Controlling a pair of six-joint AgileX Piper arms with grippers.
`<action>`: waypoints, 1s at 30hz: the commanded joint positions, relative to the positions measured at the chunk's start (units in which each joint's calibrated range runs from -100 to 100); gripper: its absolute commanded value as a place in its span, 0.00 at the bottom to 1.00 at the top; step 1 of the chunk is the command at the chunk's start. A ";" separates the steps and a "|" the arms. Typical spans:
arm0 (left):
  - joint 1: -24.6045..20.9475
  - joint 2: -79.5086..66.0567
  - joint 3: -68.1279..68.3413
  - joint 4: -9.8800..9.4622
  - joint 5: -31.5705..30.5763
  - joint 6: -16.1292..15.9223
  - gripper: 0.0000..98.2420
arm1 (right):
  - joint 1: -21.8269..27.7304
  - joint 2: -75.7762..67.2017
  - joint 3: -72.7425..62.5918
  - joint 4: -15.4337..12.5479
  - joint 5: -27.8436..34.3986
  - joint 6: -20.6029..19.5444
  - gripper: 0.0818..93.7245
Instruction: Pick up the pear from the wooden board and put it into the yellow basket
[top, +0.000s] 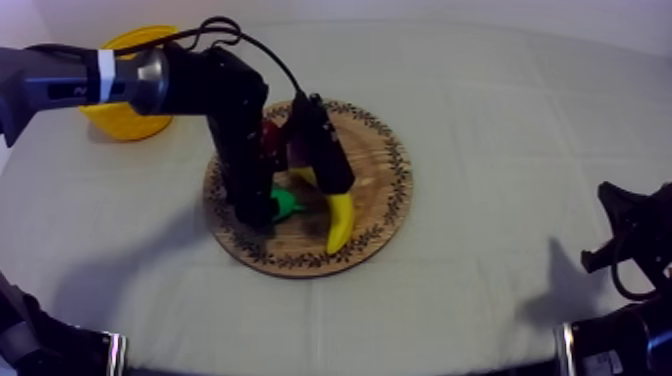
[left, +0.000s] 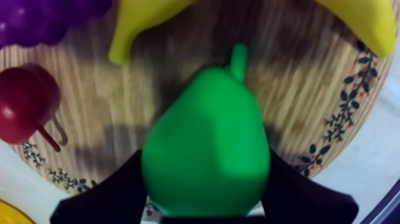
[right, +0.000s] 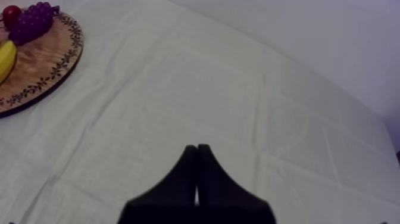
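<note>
The left jaws clamp the pear (left: 205, 143) round its broad belly, over the wooden board (top: 385, 170) beside the banana (top: 340, 222). It is probably light, rigid, slick plastic, so the wide grip suits it. The yellow basket (top: 128, 124) sits well apart. The right jaws lie pressed together.

Top cam: high over the table (top: 520, 120), looking down at a slant from the near side of the wooden board (top: 385, 190). Whole board in frame, yellow basket (top: 125, 122) beyond it to the left.
Left wrist cam: directly over the board, very close, facing down onto the pear (left: 208, 143); banana (left: 143, 24) just past it.
Right wrist cam: low over the cloth (right: 238, 89), well clear of the board, facing across the table and catching the board's rim.
Shared by all three: board, banana. Both wrist cams also share grapes (left: 41, 18) and small red fruit (left: 24, 104).
</note>
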 joint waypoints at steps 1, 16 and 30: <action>0.14 -0.93 0.25 -0.05 0.22 0.12 0.49 | -0.02 -0.03 -0.02 0.01 0.02 -0.01 0.00; 0.84 -15.30 -1.75 -0.85 10.09 0.69 0.49 | -0.02 -0.03 -0.02 0.01 0.02 -0.01 0.00; 1.32 -25.34 -8.69 -1.89 22.45 1.45 0.50 | -0.02 -0.03 -0.02 0.01 0.02 -0.01 0.00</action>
